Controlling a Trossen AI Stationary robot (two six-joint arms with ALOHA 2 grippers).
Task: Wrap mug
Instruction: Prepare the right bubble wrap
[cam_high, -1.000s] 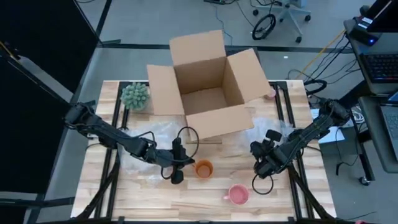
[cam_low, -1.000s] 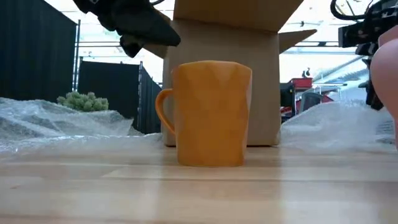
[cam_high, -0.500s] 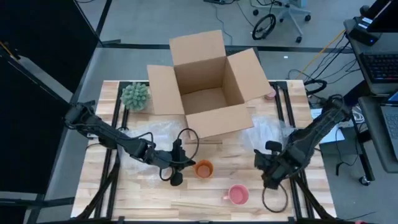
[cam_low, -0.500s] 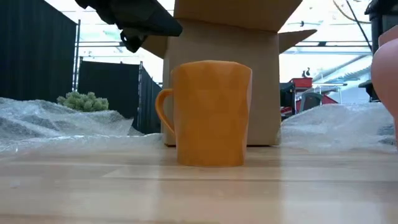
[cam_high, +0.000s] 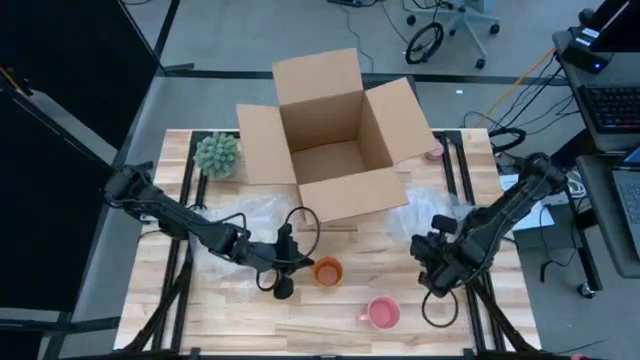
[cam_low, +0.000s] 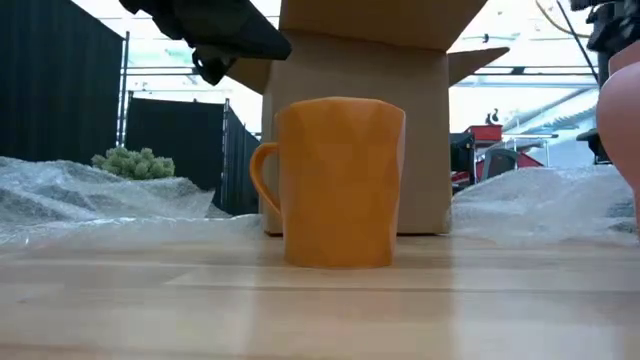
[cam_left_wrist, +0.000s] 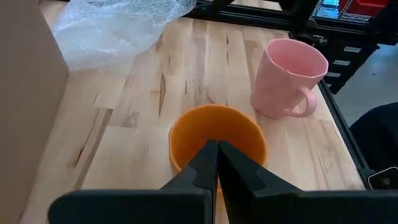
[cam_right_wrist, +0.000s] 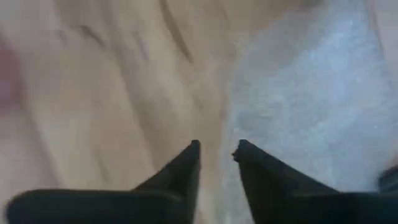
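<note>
Over the last second the right gripper (cam_high: 436, 272) stays at mid-right of the high view, fingers slightly apart over bubble wrap (cam_right_wrist: 311, 93), while the left gripper (cam_left_wrist: 217, 151), fingers together, is held above the orange mug (cam_high: 327, 270) at lower centre, which remains unwrapped.

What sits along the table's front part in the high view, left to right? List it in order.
Left gripper → orange mug → pink mug → right gripper.
</note>
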